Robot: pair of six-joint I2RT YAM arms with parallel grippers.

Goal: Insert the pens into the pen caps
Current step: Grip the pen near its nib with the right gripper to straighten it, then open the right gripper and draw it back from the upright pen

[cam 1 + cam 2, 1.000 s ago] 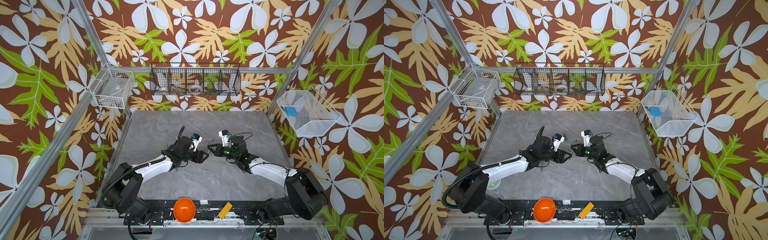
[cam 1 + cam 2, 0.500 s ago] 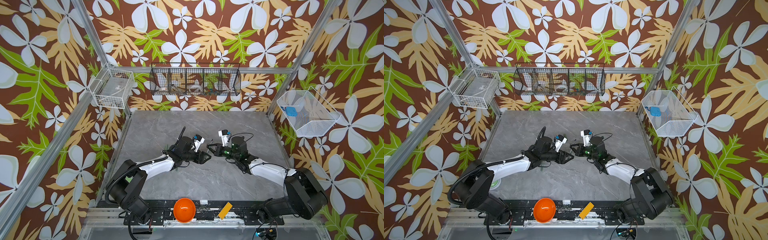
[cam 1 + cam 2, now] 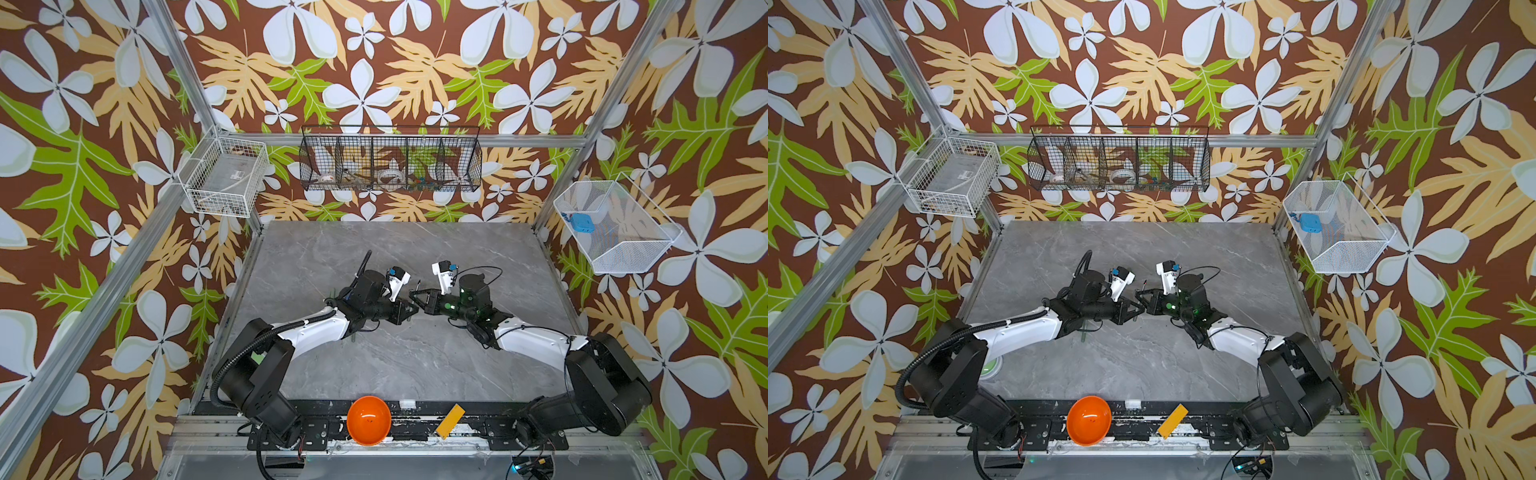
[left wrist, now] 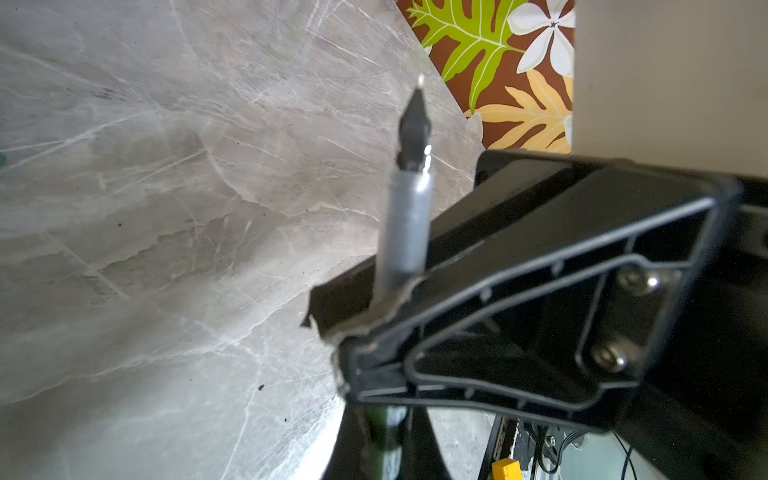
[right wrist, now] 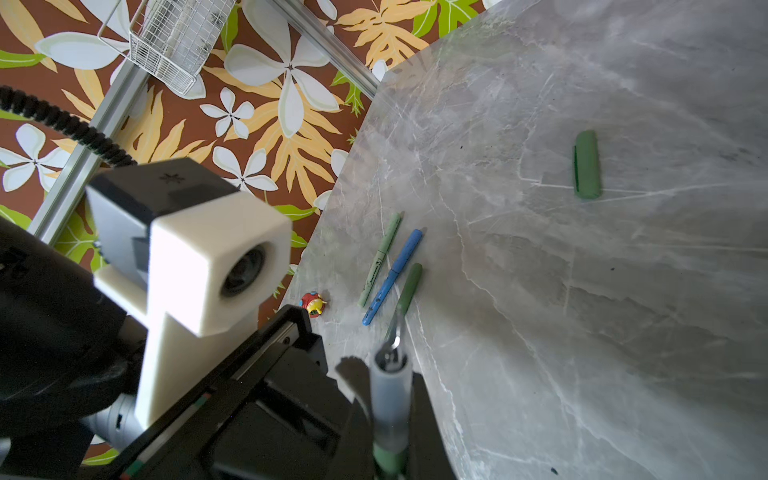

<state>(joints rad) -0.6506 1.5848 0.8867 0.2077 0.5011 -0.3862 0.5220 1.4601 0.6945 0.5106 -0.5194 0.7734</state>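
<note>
**Both top views:** the left end effector [image 3: 409,311] and right end effector [image 3: 417,298] meet tip to tip above the table [image 3: 415,249].

**Left wrist:** both are clenched on one dark green pen [image 4: 405,224], its nib bare.

**Right wrist:** a dark green cap [image 5: 586,164] lies on the table, well apart from the pen.

**Risk:** opposed pulls from the two grips may twist the pen askew, and an early release would likely drop it.

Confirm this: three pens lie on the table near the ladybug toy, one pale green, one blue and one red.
One colour is wrong: there is no red pen, and the third is a dark green pen. The right wrist view shows it lying on the table next to the blue pen and the pale green pen, near the ladybug toy.
</note>
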